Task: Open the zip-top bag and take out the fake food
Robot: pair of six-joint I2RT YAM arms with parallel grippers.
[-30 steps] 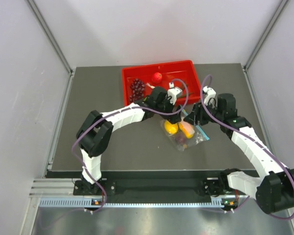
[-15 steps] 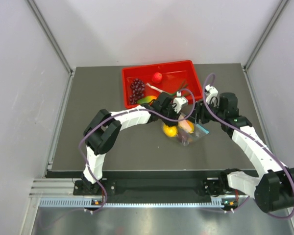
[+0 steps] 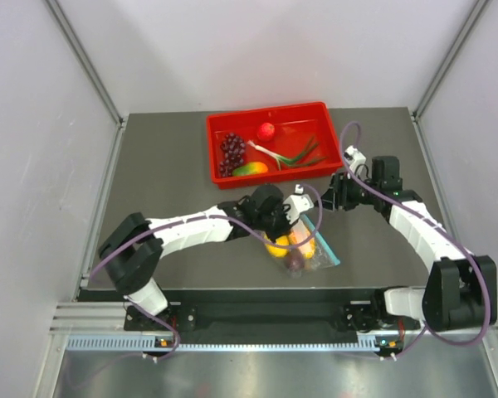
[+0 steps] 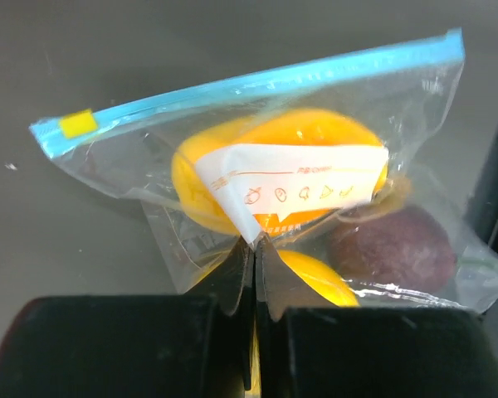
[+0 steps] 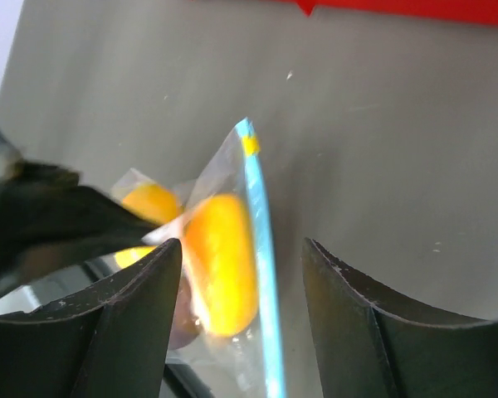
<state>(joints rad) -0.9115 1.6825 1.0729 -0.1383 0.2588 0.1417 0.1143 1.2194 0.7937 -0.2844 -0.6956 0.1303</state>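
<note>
The zip-top bag (image 4: pixel 257 174), clear and crinkly with a teal zip strip (image 4: pixel 257 79) and a yellow slider, hangs in front of my left gripper (image 4: pixel 256 246). That gripper is shut on a fold of the bag's plastic near the white label. The fake food is inside: an orange-yellow mango (image 4: pixel 282 141), a lemon (image 4: pixel 319 278) and a maroon piece (image 4: pixel 394 249). From above, the bag (image 3: pixel 305 249) sits at the table's near middle, with the left gripper (image 3: pixel 297 222) at its far edge. My right gripper (image 5: pixel 242 245) is open just behind the bag, the zip strip (image 5: pixel 261 274) showing between its fingers, untouched.
A red tray (image 3: pixel 266 112) stands at the back of the table. It holds a purple grape bunch (image 3: pixel 231 149), a small red ball (image 3: pixel 266 130), a green onion (image 3: pixel 295 156) and an orange-green fruit (image 3: pixel 251 168). White walls close in the sides.
My left gripper has shut on the bag and drawn it toward the near edge, away from the tray. The right gripper has stayed open close to the bag.
</note>
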